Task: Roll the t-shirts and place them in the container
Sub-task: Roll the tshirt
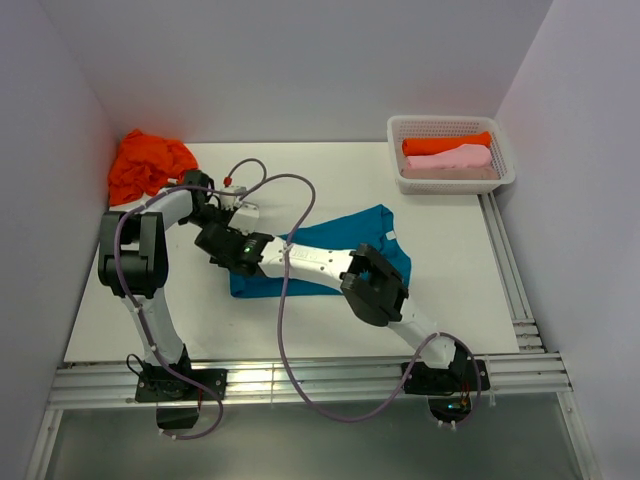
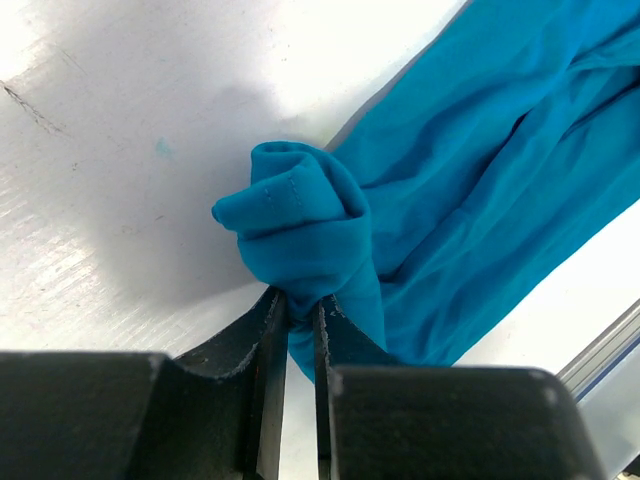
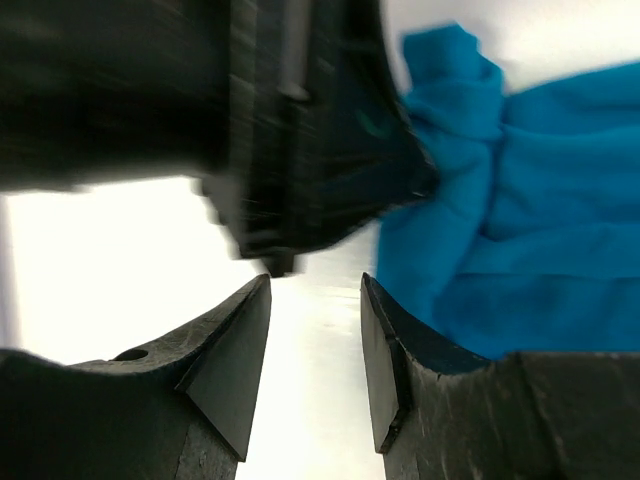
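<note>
Step in hand: the rolling of the teal t-shirt (image 1: pixel 375 232) is seemingly just beginning at its left end; only a small curl (image 2: pixel 295 215) is formed there, and the rest of the cloth is lying unrolled.
Teal t-shirt, place: it is lying in the middle of the table (image 1: pixel 470 270), stretching from left to right; both arms are crossing over its left half in the top view.
Left gripper (image 2: pixel 297 318): it is clenching a fold of teal cloth just under the curl; its fingers are nearly meeting, with only fabric between them.
Right gripper (image 3: pixel 315 300): it is standing released, holding nothing, with bare table showing in the gap; it is hovering just beside the shirt's edge, with a blurred dark body, probably the left arm's, close in front.
Other shirts: an orange t-shirt (image 1: pixel 150 165) is lying crumpled at the far left corner; an orange roll (image 1: pixel 445 143) and a pink roll (image 1: pixel 462 157) are sitting in the white basket (image 1: pixel 400 130) at the far right.
Doing it well: the free pincer should be taking the curl's other end before any turning; both ends should be advancing together, low over the table, so the roll is staying even and tight.
Risk: one-sided pulling is likely to be dragging the cloth into a cone; the arms are working very near each other.
</note>
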